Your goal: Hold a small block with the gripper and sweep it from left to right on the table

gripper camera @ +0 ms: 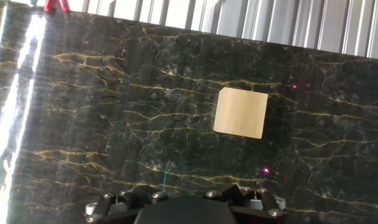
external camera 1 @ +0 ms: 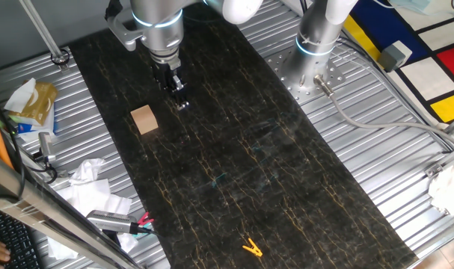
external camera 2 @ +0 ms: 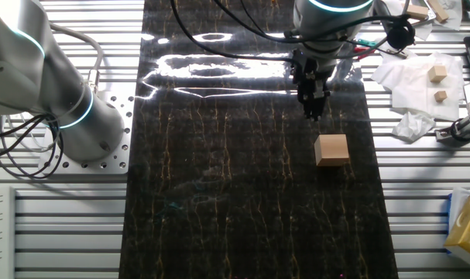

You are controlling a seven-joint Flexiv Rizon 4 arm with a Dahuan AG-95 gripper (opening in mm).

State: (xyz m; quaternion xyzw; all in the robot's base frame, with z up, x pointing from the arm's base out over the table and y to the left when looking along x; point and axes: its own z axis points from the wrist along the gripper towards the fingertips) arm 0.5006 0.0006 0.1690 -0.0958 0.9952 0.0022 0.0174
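The small block point(external camera 1: 144, 119), a light tan wooden cube, lies alone on the black gold-veined table point(external camera 1: 234, 164). It also shows in the other fixed view point(external camera 2: 332, 149) and in the hand view point(gripper camera: 240, 112). The gripper point(external camera 1: 179, 99) hangs on the silver arm well above the table, a short way from the block and apart from it. Its black fingers are wide open with nothing between them point(external camera 2: 313, 108). In the hand view the black gripper body and its two spread fingers show along the bottom edge; the fingertips are hidden.
A yellow clip point(external camera 1: 251, 247) lies near the table's end. A second silver arm's base point(external camera 1: 316, 45) stands on the ribbed metal beside the table. Crumpled tissues point(external camera 1: 88, 183), tools and two more small cubes point(external camera 2: 437, 74) sit on the other side.
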